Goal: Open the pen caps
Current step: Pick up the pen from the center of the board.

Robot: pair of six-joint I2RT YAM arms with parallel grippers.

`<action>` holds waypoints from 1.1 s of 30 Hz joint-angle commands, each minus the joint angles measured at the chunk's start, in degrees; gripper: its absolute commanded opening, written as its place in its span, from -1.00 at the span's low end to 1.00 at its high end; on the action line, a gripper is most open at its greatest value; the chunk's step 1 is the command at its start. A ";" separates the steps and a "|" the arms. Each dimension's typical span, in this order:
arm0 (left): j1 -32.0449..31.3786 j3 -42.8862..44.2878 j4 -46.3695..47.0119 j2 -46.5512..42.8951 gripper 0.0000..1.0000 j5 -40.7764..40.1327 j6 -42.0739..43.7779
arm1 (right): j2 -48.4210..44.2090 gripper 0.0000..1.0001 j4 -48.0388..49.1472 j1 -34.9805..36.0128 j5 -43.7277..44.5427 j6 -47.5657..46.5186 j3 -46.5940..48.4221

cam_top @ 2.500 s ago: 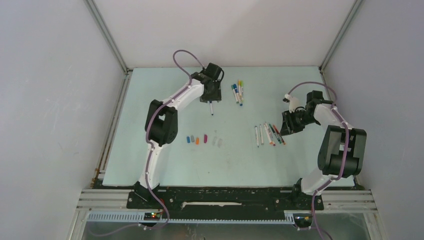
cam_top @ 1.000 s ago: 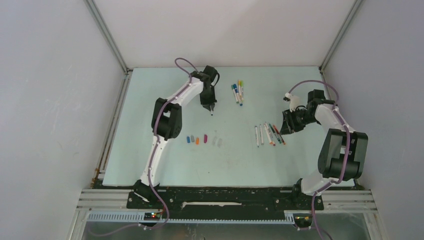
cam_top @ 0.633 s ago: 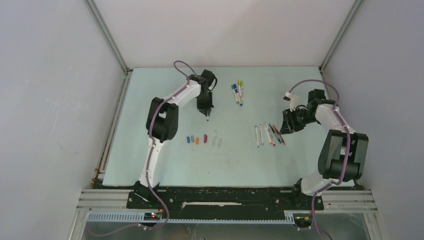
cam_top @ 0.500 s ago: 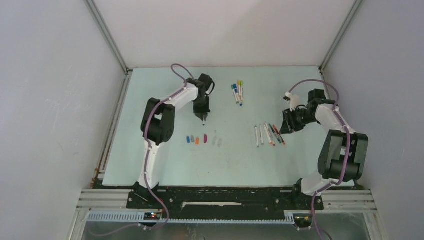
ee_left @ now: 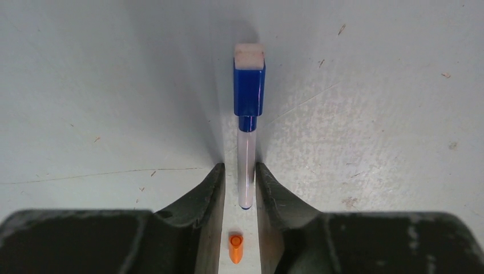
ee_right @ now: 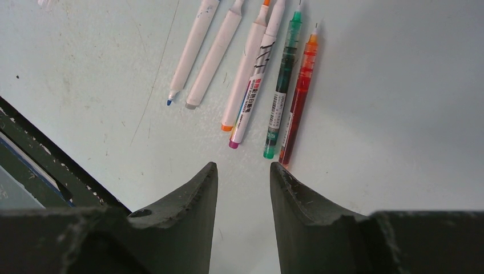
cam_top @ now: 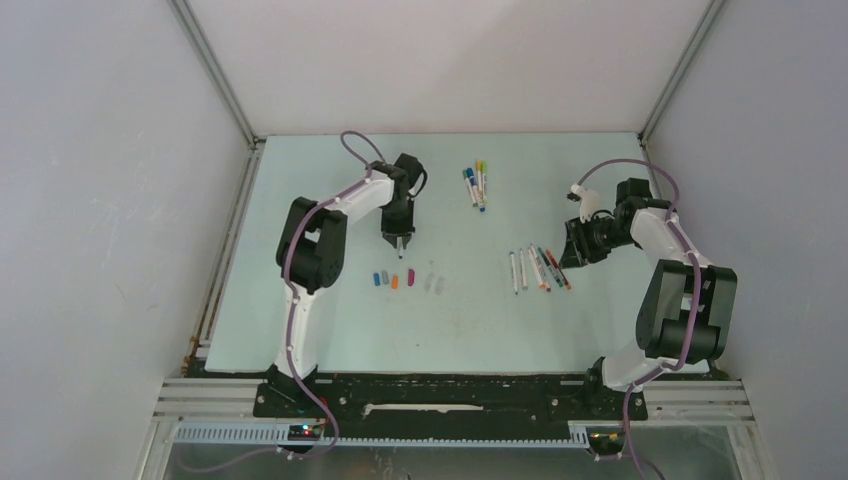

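Observation:
My left gripper (cam_top: 400, 244) is shut on a white pen (ee_left: 246, 171) whose blue cap (ee_left: 249, 90) is still on; it holds the pen just behind a row of loose caps (cam_top: 405, 280) in blue, grey, orange and purple. One orange cap (ee_left: 236, 248) lies on the table between the fingers. My right gripper (cam_top: 572, 257) is open and empty in the right wrist view (ee_right: 243, 168), just off the tail ends of several uncapped pens (ee_right: 251, 74) lying side by side (cam_top: 538, 268).
Several capped pens (cam_top: 476, 185) with blue, yellow and green caps lie at the back middle of the pale green table (cam_top: 470, 330). White walls enclose the table on three sides.
My left gripper has carried the blue-capped pen leftward and nearer, from beside the capped pens to just behind the row of loose caps. The right arm has barely moved.

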 commanded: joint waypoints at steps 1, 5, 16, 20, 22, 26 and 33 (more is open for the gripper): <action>0.61 2.62 -0.61 3.03 -0.42 -2.66 2.18 | -1.86 -0.17 -0.27 0.11 -1.48 -0.97 2.08; 0.99 2.45 -0.57 3.53 -0.61 -1.23 2.57 | -1.86 -0.17 -0.31 0.11 -1.52 -0.98 2.09; 1.58 -4.34 9.07 -5.55 -1.00 -1.20 2.33 | -4.12 -0.17 -1.13 0.11 -5.19 -2.48 2.09; 1.71 -10.10 17.71 -12.98 -1.00 0.64 1.25 | -5.62 -0.17 -1.86 0.11 -8.75 -3.59 2.07; 1.72 -12.86 22.33 -16.40 -1.00 2.25 0.53 | -6.40 -0.17 -2.18 0.26 -10.86 -4.13 2.11; 1.66 -19.47 31.61 -23.20 -1.00 7.63 -2.08 | -7.70 -0.17 -3.20 0.99 -16.60 -4.79 2.04; -0.77 -36.70 59.17 -36.15 -1.00 21.08 -11.43 | -10.55 -0.16 -4.17 2.57 -30.42 -5.91 1.51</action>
